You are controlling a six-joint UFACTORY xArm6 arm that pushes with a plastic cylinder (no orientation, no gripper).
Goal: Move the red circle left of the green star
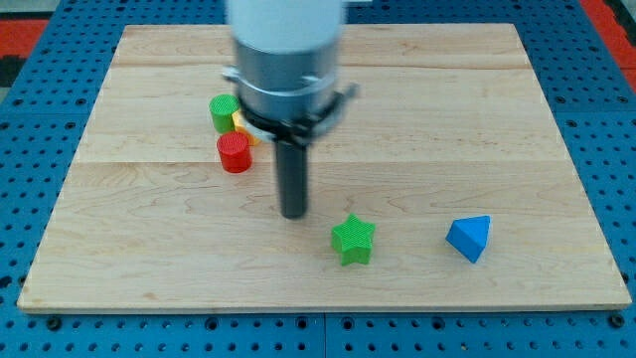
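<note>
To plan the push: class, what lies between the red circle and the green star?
In the camera view, my tip stands between the red circle and green star.

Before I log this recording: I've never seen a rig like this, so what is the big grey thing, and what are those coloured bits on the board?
There is a single camera view, looking down at a wooden board. The grey cylinder at the top is a robot arm. It has no hand, just a dark rod whose tip slides along the board to push blocks. Nothing is held. On the board lie a red circle, a green round block just above it, and a yellow block partly hidden behind them. A green star and a blue block lie nearer the view's bottom. The tip stands between the red circle and the green star, touching neither.
</note>
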